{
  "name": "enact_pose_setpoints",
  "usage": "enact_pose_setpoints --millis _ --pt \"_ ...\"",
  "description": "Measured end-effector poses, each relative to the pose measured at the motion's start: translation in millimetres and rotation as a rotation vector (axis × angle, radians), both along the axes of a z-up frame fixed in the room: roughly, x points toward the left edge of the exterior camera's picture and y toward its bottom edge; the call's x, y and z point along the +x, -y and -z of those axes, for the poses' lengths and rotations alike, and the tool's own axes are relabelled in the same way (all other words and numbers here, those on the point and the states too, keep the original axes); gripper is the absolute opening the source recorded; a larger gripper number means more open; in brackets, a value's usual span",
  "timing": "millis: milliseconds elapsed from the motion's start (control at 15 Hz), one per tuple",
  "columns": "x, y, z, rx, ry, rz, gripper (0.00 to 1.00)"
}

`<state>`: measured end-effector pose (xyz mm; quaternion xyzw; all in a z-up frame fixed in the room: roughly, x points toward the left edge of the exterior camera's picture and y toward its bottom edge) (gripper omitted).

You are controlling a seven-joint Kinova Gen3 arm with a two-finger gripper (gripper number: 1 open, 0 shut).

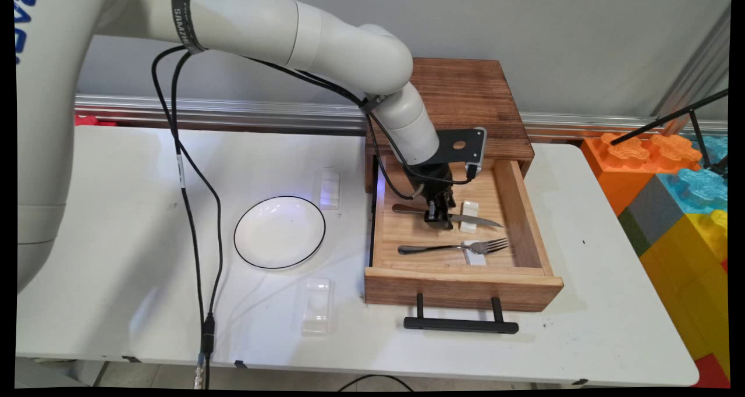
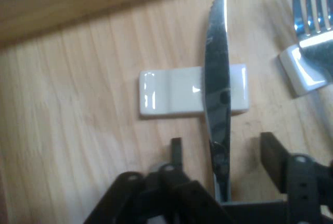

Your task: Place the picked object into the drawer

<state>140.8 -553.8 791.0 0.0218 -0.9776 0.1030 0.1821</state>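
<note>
While astride the knife (image 2: 217,73), jaws apart, drawer (image 1: 527,202) walls near.

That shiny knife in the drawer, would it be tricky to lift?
Probably a bit. The knife looks like polished metal, so it may slip between the fingers. It seems stiff, unlikely to bend. Its blade lies across a small white rest, so it might pivot or slide off if nudged.

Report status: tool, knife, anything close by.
Tool open, astride the knife in the drawer. Blade lies across a white rest. Fork alongside, apart.
</note>
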Motion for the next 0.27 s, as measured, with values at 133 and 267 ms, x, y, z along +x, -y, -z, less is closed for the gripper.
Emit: enact_pose_setpoints --millis 133,267 --pt "-1.7 -1.0 -0.3 -0.006 -0.002 0.003 1.00" --pt "-3.0 -1.5 -4.6 -0.014 -0.009 -0.002 1.00"
